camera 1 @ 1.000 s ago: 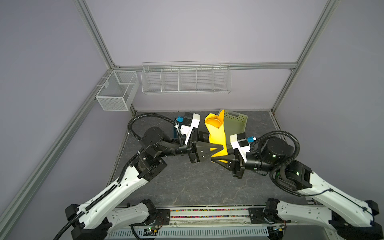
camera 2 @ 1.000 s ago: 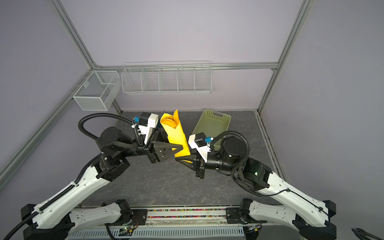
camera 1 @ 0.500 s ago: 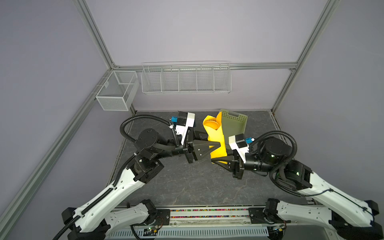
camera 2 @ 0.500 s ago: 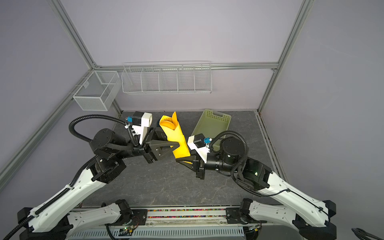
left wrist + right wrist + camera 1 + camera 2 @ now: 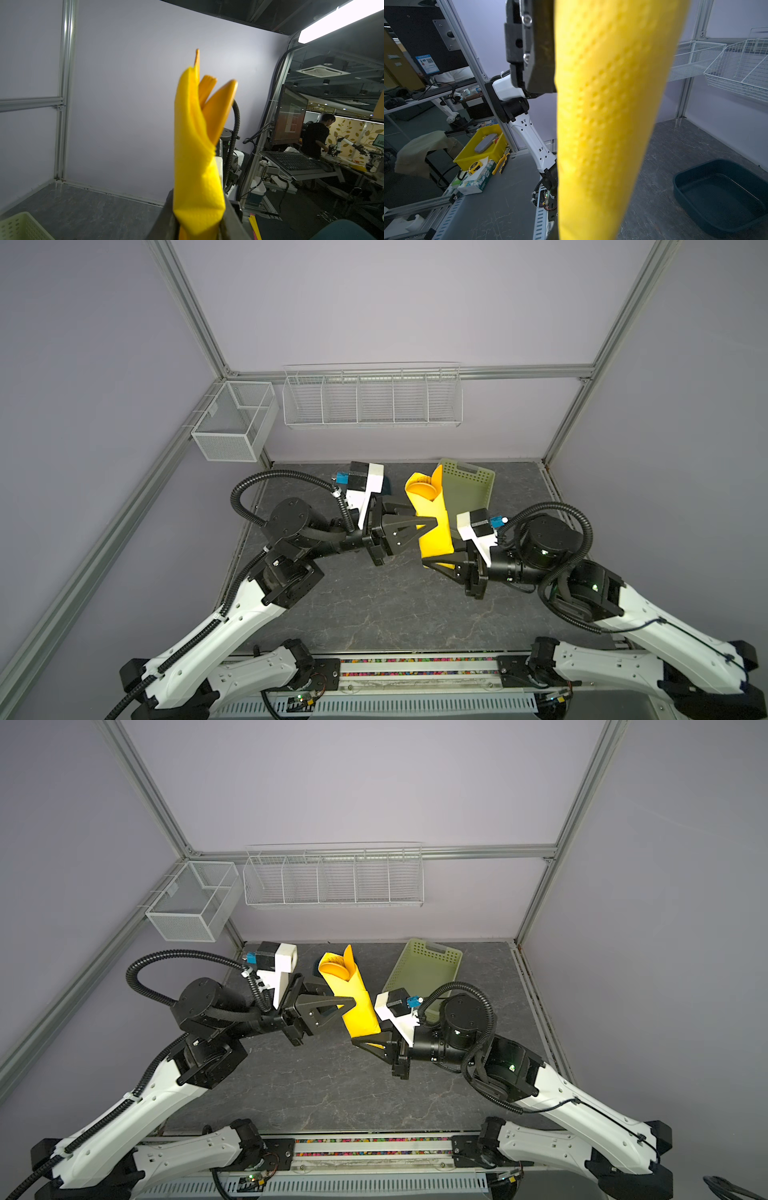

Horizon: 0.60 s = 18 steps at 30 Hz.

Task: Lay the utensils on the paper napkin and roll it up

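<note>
Paper napkin (image 5: 436,543): where is it, and which way does its long axis run? (Reader)

Rolled into a tube around the utensils (image 5: 218,112), it is held off the table (image 5: 374,605), between my two pincers and near the pale green basket (image 5: 469,489). Long axis: near upright; open end high, with the orange heads standing out of it. (Operator)

Which pincer has it, and where along that axis? (Reader)

Both. My right pincer (image 5: 439,559) is closed tight on the low end, reaching in from the right. My left pincer (image 5: 426,519) reaches in from the left at mid-length; its jaws, set narrow, press on both sides of the paper napkin, which creases between them in the left wrist view. Neither arm is the nearer: the tube lies crosswise to both. (Operator)

What does the coming move turn on? (Reader)

As I judge it, on that axis: the roll looks made, so laying it down means tipping the tube level, and the heads may slide out of the open end if it dips first (Operator)
</note>
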### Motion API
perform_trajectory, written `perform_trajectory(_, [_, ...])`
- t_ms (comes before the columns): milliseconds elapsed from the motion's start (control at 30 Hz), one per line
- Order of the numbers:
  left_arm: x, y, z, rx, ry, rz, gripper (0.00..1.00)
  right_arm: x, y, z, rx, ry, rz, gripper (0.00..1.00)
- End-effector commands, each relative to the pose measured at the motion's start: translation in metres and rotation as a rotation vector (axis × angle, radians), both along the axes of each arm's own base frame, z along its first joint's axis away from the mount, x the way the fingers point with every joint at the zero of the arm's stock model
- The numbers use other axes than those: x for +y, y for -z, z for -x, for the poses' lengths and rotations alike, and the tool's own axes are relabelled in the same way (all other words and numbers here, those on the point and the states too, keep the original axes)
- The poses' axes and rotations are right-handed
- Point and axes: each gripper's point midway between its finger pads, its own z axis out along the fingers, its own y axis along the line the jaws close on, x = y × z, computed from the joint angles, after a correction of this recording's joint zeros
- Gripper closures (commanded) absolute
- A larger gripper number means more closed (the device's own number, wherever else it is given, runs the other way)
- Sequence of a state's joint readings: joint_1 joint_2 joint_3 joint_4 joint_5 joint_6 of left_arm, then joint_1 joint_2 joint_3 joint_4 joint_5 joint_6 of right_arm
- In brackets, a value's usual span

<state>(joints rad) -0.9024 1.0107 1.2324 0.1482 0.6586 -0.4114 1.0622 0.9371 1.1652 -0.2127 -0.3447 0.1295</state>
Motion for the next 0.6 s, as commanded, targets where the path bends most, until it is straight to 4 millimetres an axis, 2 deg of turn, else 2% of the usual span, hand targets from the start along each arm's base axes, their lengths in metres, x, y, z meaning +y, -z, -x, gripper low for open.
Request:
perform_trajectory(0, [0.008, -0.016, 0.005, -0.034, -0.005, 0.035, 0.79, -0.001, -0.003, 0.006, -0.031, -0.023, -0.014, 0.93])
perform_trajectory(133, [0.007, -0.014, 0.005, -0.030, -0.002, 0.030, 0.84, -0.002, -0.007, 0.006, -0.036, -0.021, -0.021, 0.93])
perform_trajectory(233, [0.006, -0.011, 0.004, -0.027, 0.000, 0.022, 0.83, -0.004, -0.011, 0.006, -0.043, -0.013, -0.031, 0.93])
perform_trajectory(300, [0.003, -0.006, 0.004, -0.022, 0.013, 0.006, 0.76, -0.006, -0.015, 0.006, -0.049, -0.009, -0.043, 0.93])
perform_trajectory(400, [-0.005, 0.006, 0.003, -0.005, 0.045, -0.027, 0.58, -0.007, -0.021, 0.007, -0.057, -0.011, -0.057, 0.93])
perform_trajectory(567, [-0.017, 0.027, 0.004, 0.017, 0.109, -0.078, 0.49, -0.008, -0.029, 0.008, -0.068, -0.013, -0.081, 0.93])
